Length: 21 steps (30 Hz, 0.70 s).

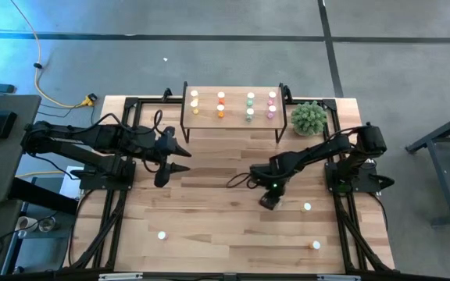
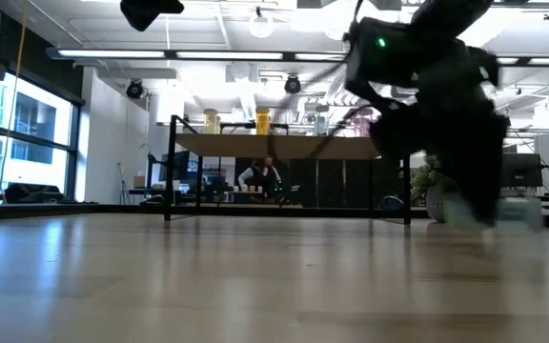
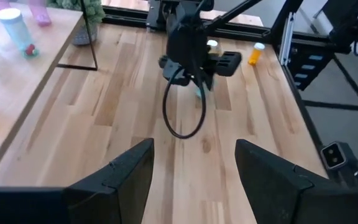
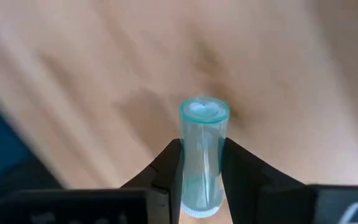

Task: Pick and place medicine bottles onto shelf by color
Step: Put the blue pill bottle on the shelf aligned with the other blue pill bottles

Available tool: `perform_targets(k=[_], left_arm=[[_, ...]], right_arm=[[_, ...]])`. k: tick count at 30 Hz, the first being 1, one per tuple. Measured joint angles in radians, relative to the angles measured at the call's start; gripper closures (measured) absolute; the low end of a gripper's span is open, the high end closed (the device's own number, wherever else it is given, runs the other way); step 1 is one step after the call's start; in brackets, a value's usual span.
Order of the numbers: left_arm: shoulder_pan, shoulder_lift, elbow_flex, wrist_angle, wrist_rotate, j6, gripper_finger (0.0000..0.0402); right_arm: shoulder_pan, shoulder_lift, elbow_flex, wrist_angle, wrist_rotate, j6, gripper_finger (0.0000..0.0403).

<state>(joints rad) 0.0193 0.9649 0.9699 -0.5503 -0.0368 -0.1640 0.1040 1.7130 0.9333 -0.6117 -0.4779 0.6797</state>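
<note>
Between the closed jaws of the right gripper (image 4: pixel 201 180), low over the worktop (image 1: pixel 209 211): one green medicine bottle (image 4: pixel 202 158), translucent, pinched across its body by both dark fingers (image 4: pixel 164 168); its ringed end points away from the wrist and its white-capped end sits back between the fingers. In the overhead view this gripper (image 1: pixel 269 201) hangs over the middle-right part of the worktop, with a green light lit on its wrist.

Beside the right gripper, toward the worktop's right edge: one loose bottle with a white cap (image 1: pixel 307 207), colour cannot be told. Farther toward the near right corner: one orange bottle (image 1: pixel 316 245). Well apart from it, toward the near left: one more white-capped bottle (image 1: pixel 162 234).

Left of centre: the left gripper (image 1: pixel 180 158), jaws part open and holding nothing, raised above the boards. Its own camera looks past both fingers (image 3: pixel 120 177) across bare wood toward the right arm.

Beyond both grippers, at the far edge: the shelf (image 1: pixel 233 105), a light-wood board on thin black legs. On it stand four short columns of bottles: yellow (image 1: pixel 194 102), orange (image 1: pixel 220 104), green (image 1: pixel 250 105) and pink (image 1: pixel 272 104). Just beside the shelf's right end: a green plant ball (image 1: pixel 308 117).

Off the worktop's left side: a yellow cable (image 1: pixel 49 92) on the grey floor.
</note>
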Motion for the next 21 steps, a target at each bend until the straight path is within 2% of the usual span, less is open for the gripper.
perform_targets(k=[6, 11, 15, 21], left_arm=[[0.000, 0.000, 0.000, -0.002, 0.000, 0.072, 0.0188], [0.000, 0.000, 0.000, -0.002, 0.016, 0.158, 0.0188], [0.000, 0.000, 0.000, -0.001, 0.055, 0.243, 0.0188], [-0.036, 0.000, 0.000, 0.001, 0.062, 0.370, 0.0188]], right_arm=[[0.000, 0.000, 0.001, 0.346, -0.121, 0.256, 0.0328], [0.000, 0.000, 0.001, 0.672, -0.133, 0.570, 0.0328], [0.000, -0.001, 0.002, 0.935, -0.074, 0.823, 0.0328], [0.000, -0.002, 0.002, 1.230, 0.114, 1.113, 0.0329]])
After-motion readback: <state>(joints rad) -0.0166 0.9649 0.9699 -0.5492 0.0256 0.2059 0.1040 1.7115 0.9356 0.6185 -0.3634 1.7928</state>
